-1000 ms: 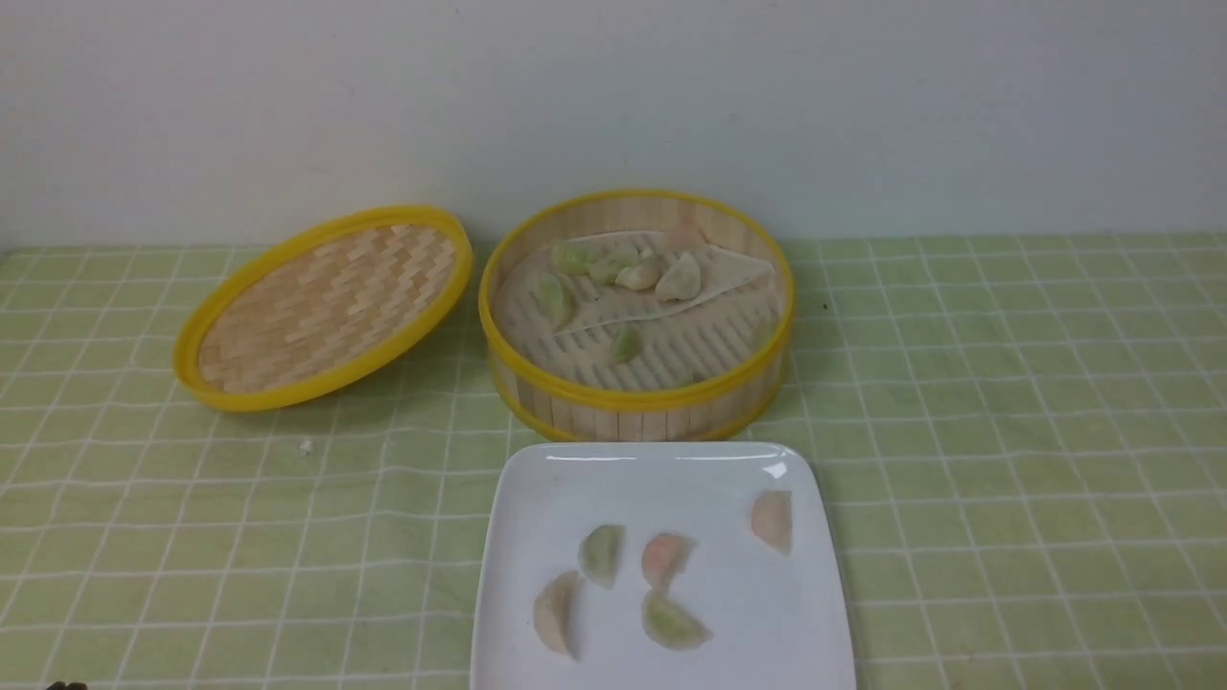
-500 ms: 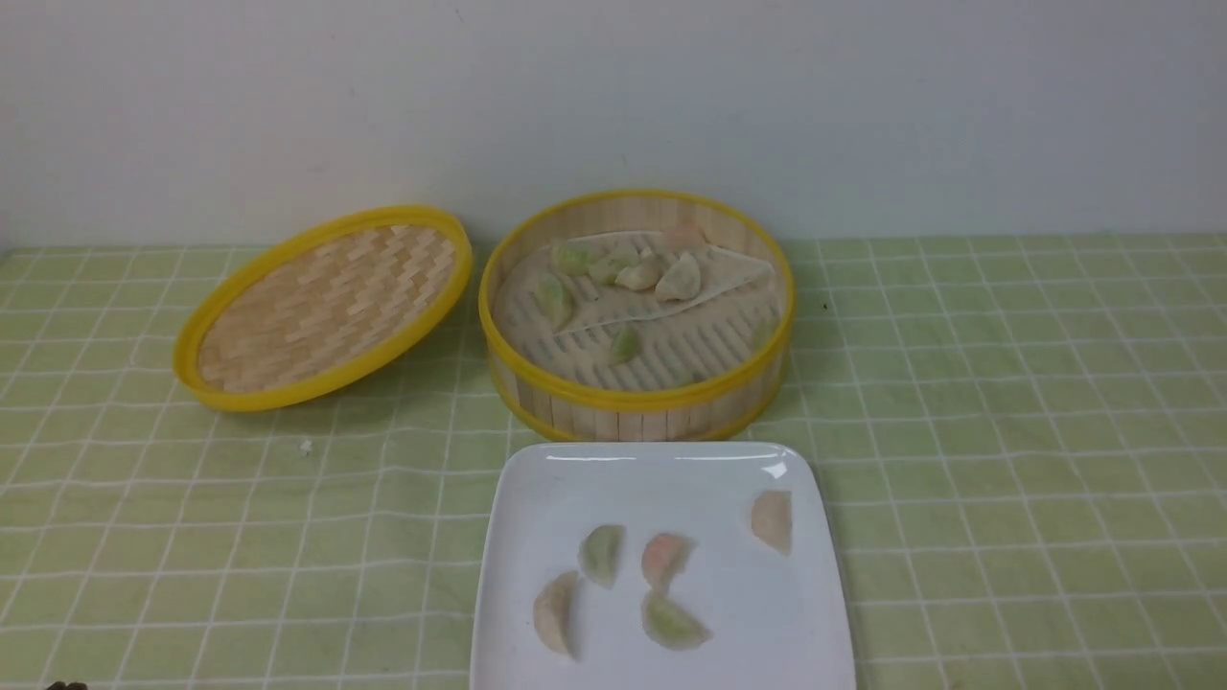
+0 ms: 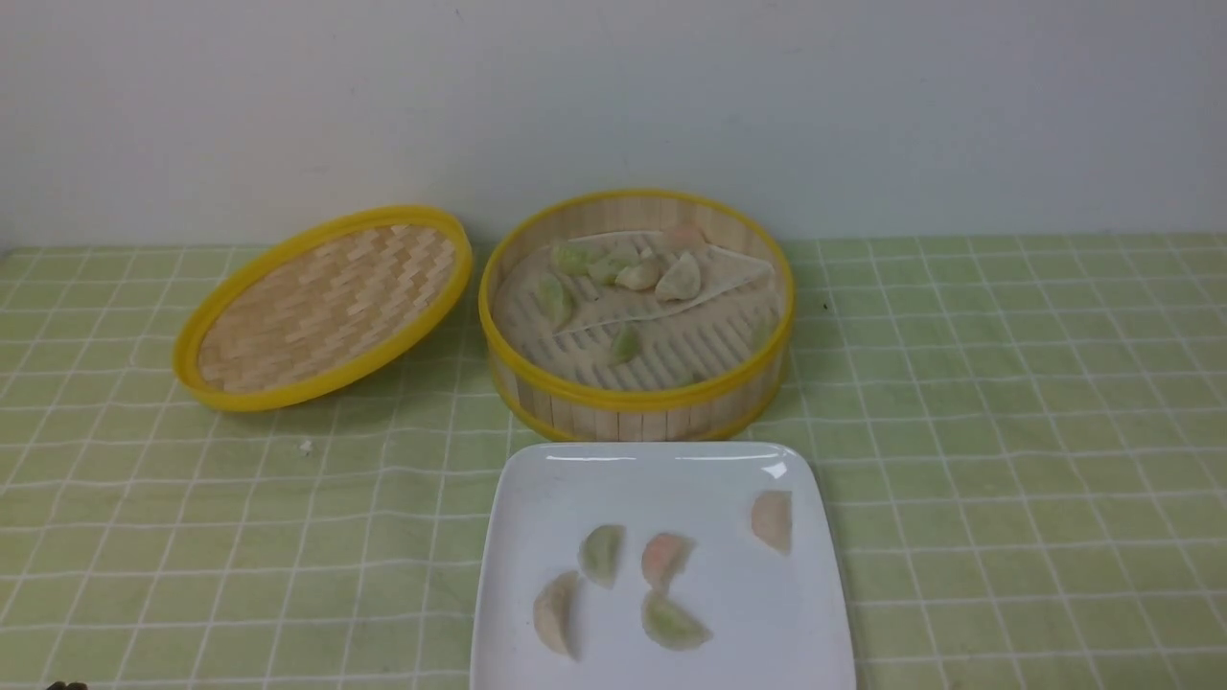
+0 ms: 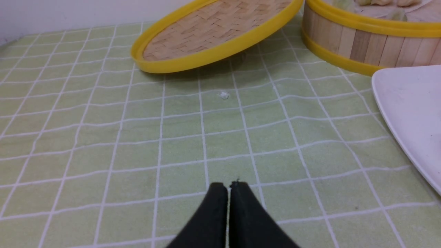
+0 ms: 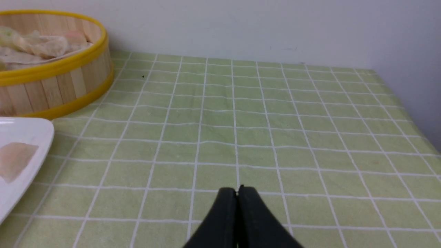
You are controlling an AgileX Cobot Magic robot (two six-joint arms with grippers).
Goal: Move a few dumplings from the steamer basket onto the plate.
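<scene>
On the desk, dead centre, the steamer basket sits open with the plate just in front of it, and five dumplings are lying on the white already. More dumplings wait in the basket, bunched toward its far wall. Both arms are parked low and well clear: the left end effector is pinched closed on nothing, and the right end effector likewise, empty. This reads as a pause between transfers, or the job nearly wrapped. Another pick would call for opening up and reaching over the rim. The plated half-moons mostly stand with long axes running near to far, the front green one lying crosswise.
</scene>
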